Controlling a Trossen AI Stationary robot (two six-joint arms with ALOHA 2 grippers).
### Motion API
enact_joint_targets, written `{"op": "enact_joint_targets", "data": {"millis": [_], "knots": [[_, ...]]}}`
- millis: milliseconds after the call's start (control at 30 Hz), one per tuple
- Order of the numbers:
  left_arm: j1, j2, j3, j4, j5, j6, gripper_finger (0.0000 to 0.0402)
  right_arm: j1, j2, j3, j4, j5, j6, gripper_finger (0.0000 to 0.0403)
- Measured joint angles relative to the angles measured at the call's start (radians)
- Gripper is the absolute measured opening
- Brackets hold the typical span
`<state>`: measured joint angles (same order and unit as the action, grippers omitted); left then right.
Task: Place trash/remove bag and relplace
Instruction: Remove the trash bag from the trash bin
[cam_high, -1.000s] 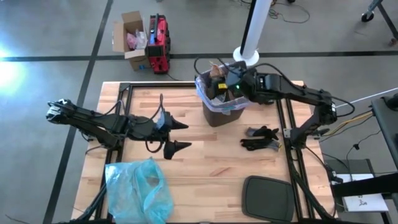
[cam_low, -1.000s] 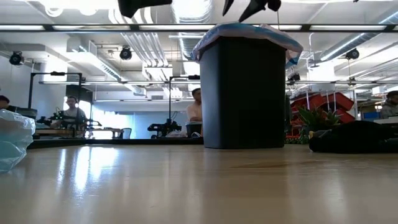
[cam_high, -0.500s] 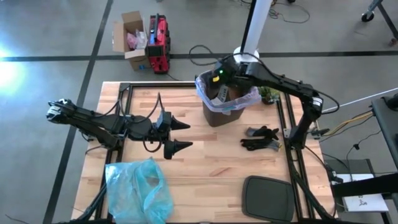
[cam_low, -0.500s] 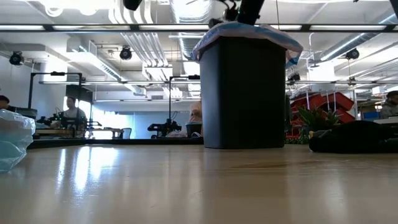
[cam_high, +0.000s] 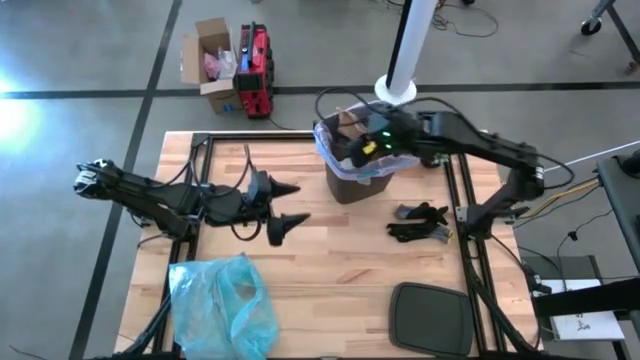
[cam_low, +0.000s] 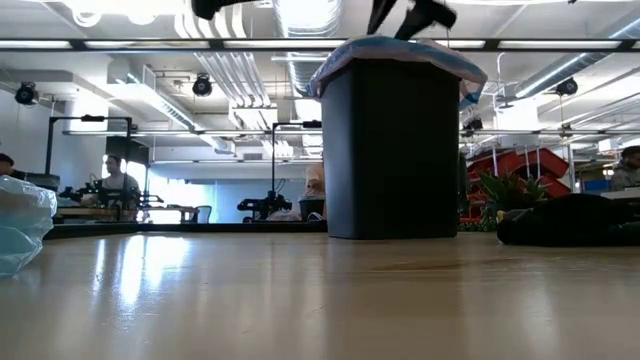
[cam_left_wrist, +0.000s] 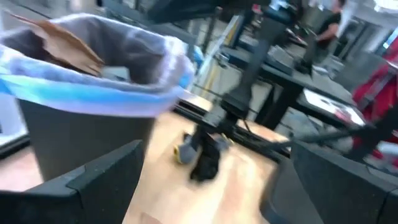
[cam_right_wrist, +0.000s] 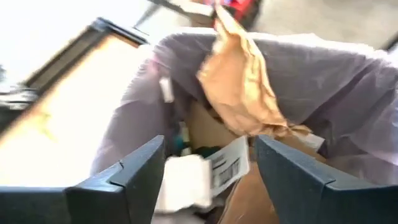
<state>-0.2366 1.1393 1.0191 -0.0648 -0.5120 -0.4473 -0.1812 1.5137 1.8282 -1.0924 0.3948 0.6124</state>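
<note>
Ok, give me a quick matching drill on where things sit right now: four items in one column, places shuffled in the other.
Items:
1. right gripper
2. left gripper
3. light-blue bag
4. bin

Places:
A. near left corner of the table
B. over the bin's open top
C. far side of the table, lined with the lavender bag
D. open, mid-table, left of the bin

Pairs: 1-B, 2-D, 3-A, 4-C
</note>
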Motion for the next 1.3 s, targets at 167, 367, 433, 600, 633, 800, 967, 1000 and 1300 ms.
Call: {"op": "enact_joint_targets", "data": {"millis": [167, 367, 433, 600, 633, 800, 967, 1000, 1300], "knots": [[0.061, 0.005, 0.0, 0.018, 0.001, -0.006, 0.039, 0.12, -0.08, -0.003, -0.003, 0.007, -0.163, 0.0256], [0.084, 0.011, 0.0, 0.025, 0.004, -0.007, 0.039, 0.282, -0.087, -0.056, -0.011, 0.117, -0.376, 0.0249], [0.084, 0.011, 0.0, 0.028, 0.004, -0.01, 0.039, 0.305, -0.082, -0.097, -0.011, 0.15, -0.425, 0.0238], [0.083, 0.011, 0.0, 0.021, 0.005, -0.021, 0.039, 0.315, -0.068, -0.225, -0.004, 0.225, -0.466, 0.0205], [0.083, 0.011, 0.0, 0.016, 0.005, -0.027, 0.039, 0.314, -0.068, -0.246, 0.002, 0.253, -0.455, 0.0199], [0.083, 0.011, 0.0, 0.01, 0.005, -0.037, 0.039, 0.314, -0.071, -0.293, 0.005, 0.342, -0.415, 0.0168], [0.083, 0.011, 0.0, 0.009, 0.005, -0.037, 0.039, 0.314, -0.072, -0.318, 0.02, 0.284, -0.448, 0.0135], [0.083, 0.011, 0.0, 0.008, 0.005, -0.037, 0.039, 0.314, -0.072, -0.326, 0.024, 0.286, -0.448, 0.0129], [0.08, 0.011, -0.001, -0.006, 0.006, -0.037, 0.039, 0.297, -0.072, -0.38, 0.084, 0.315, -0.448, 0.0089]]}}
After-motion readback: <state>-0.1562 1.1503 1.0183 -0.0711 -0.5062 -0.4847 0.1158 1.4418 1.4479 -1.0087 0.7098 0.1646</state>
